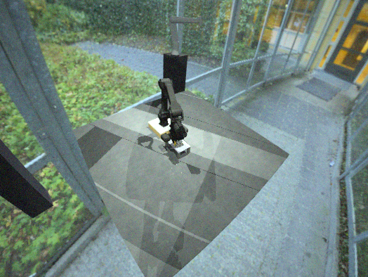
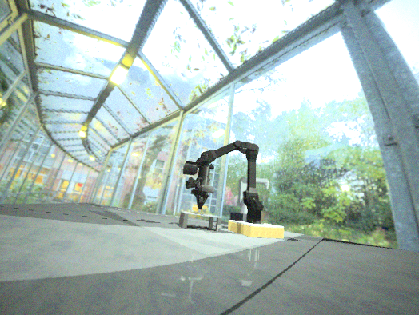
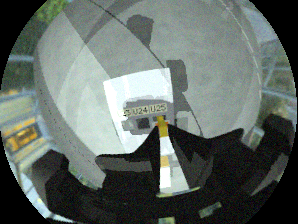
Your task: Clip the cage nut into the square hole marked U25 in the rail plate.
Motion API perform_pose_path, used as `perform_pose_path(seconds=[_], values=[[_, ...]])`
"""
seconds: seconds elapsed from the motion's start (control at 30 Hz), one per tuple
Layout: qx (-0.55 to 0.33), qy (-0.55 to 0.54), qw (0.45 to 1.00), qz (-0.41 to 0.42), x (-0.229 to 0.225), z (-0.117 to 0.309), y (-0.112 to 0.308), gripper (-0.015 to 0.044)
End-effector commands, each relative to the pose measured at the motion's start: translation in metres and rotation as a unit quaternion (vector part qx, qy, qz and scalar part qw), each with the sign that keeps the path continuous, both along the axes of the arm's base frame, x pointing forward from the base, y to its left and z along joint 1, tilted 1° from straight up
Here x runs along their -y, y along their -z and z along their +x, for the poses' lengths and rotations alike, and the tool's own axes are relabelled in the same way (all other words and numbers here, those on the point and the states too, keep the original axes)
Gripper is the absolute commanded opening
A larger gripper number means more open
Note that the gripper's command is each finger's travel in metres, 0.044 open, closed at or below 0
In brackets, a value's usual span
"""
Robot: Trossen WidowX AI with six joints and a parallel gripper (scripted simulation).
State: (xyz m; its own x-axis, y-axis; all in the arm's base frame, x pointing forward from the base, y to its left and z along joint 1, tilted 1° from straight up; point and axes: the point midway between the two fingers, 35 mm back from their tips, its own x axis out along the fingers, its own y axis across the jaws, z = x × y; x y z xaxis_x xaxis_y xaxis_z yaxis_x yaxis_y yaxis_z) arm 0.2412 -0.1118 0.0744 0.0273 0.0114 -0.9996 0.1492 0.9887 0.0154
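The gripper (image 1: 178, 143) (image 2: 201, 209) (image 3: 162, 127) is pinching the small yellow cage nut (image 3: 162, 128), which looks light and springy, so it should keep squeezing just the two wings.

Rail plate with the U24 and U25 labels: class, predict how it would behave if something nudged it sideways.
The white rail plate would probably stay stiff, being a flat slab without visible sag. It might slide before tipping, since its grey supports stand low and apart.
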Motion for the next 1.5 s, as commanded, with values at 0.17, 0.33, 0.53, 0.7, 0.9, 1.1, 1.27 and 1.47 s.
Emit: perform_pose_path(seconds=[0.17,0.33,0.53,0.7,0.9,1.1,1.27,1.47], values=[[0.001,0.003,1.000,-0.008,-0.0012,0.0006,-0.0004,0.0034],[0.000,0.003,1.000,-0.011,-0.0022,0.0008,-0.0003,0.0034],[0.000,0.003,1.000,-0.011,-0.0022,0.0008,-0.0003,0.0034],[0.000,0.003,1.000,-0.011,-0.0016,0.0012,-0.0011,0.0034],[0.000,0.003,1.000,-0.011,-0.0012,0.0017,-0.0022,0.0034],[0.000,0.003,1.000,-0.011,-0.0024,0.0019,-0.0022,0.0034],[0.000,0.003,1.000,-0.011,-0.0029,0.0020,-0.0022,0.0034],[0.000,0.003,1.000,-0.011,-0.0034,0.0020,-0.0020,0.0034]])
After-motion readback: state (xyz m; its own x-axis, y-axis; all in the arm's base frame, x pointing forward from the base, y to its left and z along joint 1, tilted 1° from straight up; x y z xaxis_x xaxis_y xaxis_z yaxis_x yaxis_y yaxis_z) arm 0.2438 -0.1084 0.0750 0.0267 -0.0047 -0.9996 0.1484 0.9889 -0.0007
